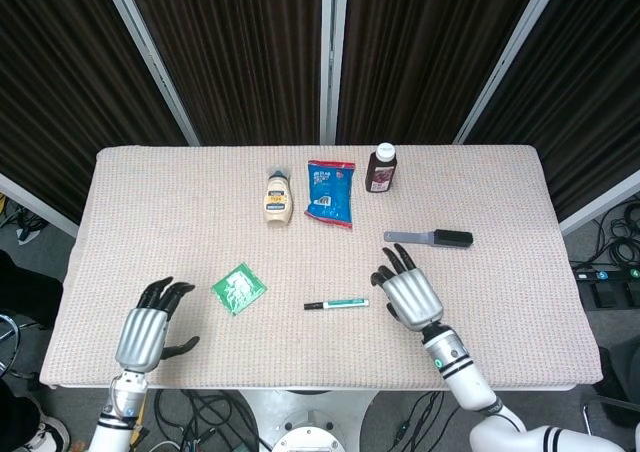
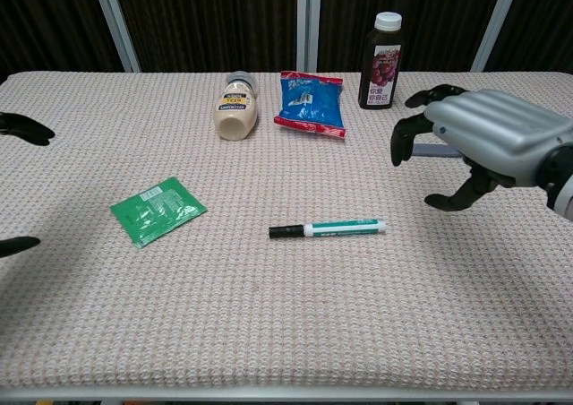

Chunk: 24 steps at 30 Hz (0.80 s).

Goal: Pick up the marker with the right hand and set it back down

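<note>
Your left hand sits at the lower left of the head view, fingers spread and holding nothing; leave it parked there, since this step is not its job. Just right of it the green packet lies flat on the table, well apart from your target, so it should not get in the way.

The marker lies on its side in the lower middle of the frame, black cap pointing left and the white-and-green barrel running right. Nothing touches it.

Your right hand hovers just right of the marker's barrel end, fingers fanned apart and slightly curled, nothing in it. From the chest view the right hand looks to be above the cloth rather than resting on it, though the height is hard to judge.

To do the pickup well, bring the hand left so thumb and fingers straddle the barrel's middle, not its tip; a grip near the end would likely let it pivot or roll. Lower straight down and close slowly across the barrel's width. Mind the brush in the right middle of the frame, just above your hand.
</note>
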Each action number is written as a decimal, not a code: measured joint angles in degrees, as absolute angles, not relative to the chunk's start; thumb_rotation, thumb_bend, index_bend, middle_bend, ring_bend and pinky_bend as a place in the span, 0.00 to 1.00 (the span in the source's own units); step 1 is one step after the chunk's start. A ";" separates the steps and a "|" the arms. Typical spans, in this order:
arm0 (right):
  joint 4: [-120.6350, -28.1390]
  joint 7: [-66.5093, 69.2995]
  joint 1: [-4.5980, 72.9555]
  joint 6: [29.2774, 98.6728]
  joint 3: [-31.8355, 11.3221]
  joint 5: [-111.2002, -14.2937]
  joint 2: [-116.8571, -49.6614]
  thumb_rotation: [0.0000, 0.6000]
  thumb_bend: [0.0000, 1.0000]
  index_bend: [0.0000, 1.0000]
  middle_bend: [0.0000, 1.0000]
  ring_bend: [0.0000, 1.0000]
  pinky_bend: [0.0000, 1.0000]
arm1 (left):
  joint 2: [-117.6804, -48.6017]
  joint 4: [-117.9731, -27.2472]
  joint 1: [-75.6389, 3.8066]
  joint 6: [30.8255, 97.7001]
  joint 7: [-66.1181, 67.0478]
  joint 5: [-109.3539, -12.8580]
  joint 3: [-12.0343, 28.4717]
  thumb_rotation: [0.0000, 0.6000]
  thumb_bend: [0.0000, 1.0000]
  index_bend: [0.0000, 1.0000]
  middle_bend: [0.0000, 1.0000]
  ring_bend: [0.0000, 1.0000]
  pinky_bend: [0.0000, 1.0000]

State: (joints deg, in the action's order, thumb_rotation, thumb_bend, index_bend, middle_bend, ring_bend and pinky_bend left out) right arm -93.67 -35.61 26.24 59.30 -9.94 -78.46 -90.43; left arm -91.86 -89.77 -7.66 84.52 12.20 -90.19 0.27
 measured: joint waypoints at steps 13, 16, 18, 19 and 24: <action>-90.94 -41.24 28.65 60.20 -8.46 -71.73 -97.70 1.00 0.16 0.44 0.43 0.10 0.00 | -91.70 -89.25 -8.07 83.55 9.82 -89.85 -0.01 1.00 0.09 0.22 0.21 0.11 0.16; -88.90 -41.64 29.05 60.75 -8.49 -71.06 -99.39 1.00 0.20 0.46 0.44 0.12 0.00 | -91.61 -89.13 -8.30 83.24 9.62 -90.00 -0.13 1.00 0.08 0.22 0.21 0.11 0.16; -87.29 -41.40 29.30 60.98 -8.65 -70.02 -100.83 1.00 0.21 0.46 0.45 0.14 0.01 | -91.50 -89.22 -8.40 83.23 9.58 -90.12 -0.13 1.00 0.08 0.22 0.21 0.11 0.16; -86.66 -41.11 29.41 61.02 -8.74 -69.48 -101.41 1.00 0.22 0.47 0.45 0.14 0.01 | -91.43 -89.33 -8.44 83.25 9.58 -90.17 -0.10 1.00 0.08 0.22 0.21 0.11 0.16; -83.94 -39.14 29.93 61.40 -8.82 -68.31 -103.64 1.00 0.22 0.47 0.45 0.17 0.05 | -91.23 -89.76 -8.49 83.34 9.67 -90.25 -0.14 1.00 0.08 0.22 0.21 0.11 0.16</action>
State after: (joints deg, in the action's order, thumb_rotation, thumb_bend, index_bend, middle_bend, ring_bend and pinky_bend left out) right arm -83.94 -39.14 29.93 61.40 -8.82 -68.31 -103.64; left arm -91.23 -89.76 -8.49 83.34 9.67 -90.25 -0.14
